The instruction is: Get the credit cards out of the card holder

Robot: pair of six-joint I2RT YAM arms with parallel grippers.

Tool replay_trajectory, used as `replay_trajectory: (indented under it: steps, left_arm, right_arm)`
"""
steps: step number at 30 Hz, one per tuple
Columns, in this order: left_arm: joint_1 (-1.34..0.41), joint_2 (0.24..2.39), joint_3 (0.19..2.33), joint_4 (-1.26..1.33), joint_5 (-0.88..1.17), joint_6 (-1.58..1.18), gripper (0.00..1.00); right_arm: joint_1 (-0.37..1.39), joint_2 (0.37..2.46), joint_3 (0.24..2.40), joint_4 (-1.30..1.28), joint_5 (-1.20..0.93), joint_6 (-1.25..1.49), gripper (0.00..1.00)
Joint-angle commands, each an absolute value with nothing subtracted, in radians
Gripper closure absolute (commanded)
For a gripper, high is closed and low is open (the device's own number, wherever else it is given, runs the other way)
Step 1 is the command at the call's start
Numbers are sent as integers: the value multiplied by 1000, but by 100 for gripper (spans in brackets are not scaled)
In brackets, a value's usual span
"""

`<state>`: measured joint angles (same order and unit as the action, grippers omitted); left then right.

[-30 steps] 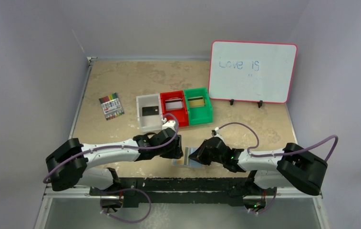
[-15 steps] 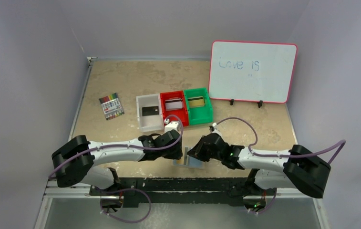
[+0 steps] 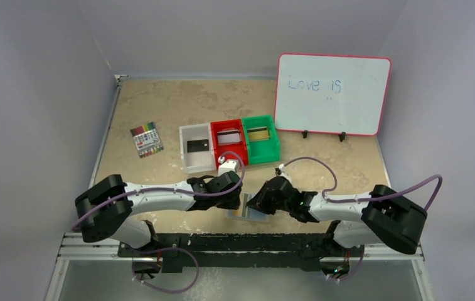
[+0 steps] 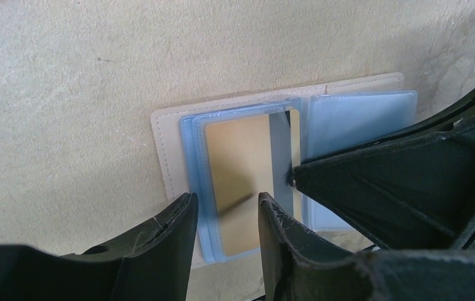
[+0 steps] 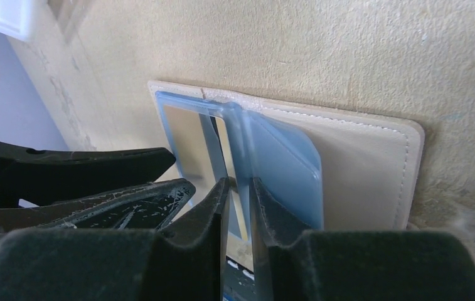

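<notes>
The card holder (image 3: 247,212) lies open near the table's front edge, beige outside (image 4: 165,144) with pale blue sleeves (image 5: 285,163). A gold card with a dark stripe (image 4: 247,182) sits in its left sleeve. My left gripper (image 4: 225,199) is open, its fingers straddling that sleeve's near edge. My right gripper (image 5: 238,182) comes in from the right and is shut on a raised blue sleeve page. Other credit cards lie in bins: black (image 3: 197,145), silver-grey (image 3: 228,137), gold (image 3: 259,133).
White (image 3: 187,162), red (image 3: 241,158) and green (image 3: 274,149) bins stand in a row behind the grippers. A marker pack (image 3: 146,139) lies at the left. A whiteboard (image 3: 333,94) stands at the back right. The table's front edge is just in front of the holder.
Both grippers have barely moved over the holder. The left jaws have narrowed. A blue sleeve page is now partly raised at the right gripper.
</notes>
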<state>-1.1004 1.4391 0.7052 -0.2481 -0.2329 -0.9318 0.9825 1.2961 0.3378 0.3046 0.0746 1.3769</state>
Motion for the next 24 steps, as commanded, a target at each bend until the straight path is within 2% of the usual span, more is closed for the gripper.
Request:
replay_trajectory:
  steps: [1,6,13,19,20,22,24]
  left_arm:
    - [-1104,1454,696,-161,-178,-919,60]
    - [-1109,1462,687,-141,-163,-926,67]
    - [-1114,1468,689,-179,-201,-927,81]
    - [-1120,1487,705,-199,-218,-916,88]
    - [-1121,1489,708,-202,-221,-916,89]
    - [-1123,1488,712,-210,-229,-915,88]
    - [-1123,1477,717,-215,-238,-914,83]
  right_arm:
    - [979,1321,298,383,48,1397,79]
    - [977,1330,282,427,39,1404,82]
    - [969,1295,234,501,30,1422,85]
    - [956,1260,208,568,5,1424,80]
    - [954,1259,212,564,1,1421,77]
    - [950,1262,215,565,-1,1419,79]
    - [946,1265,215,560,0,1425,79]
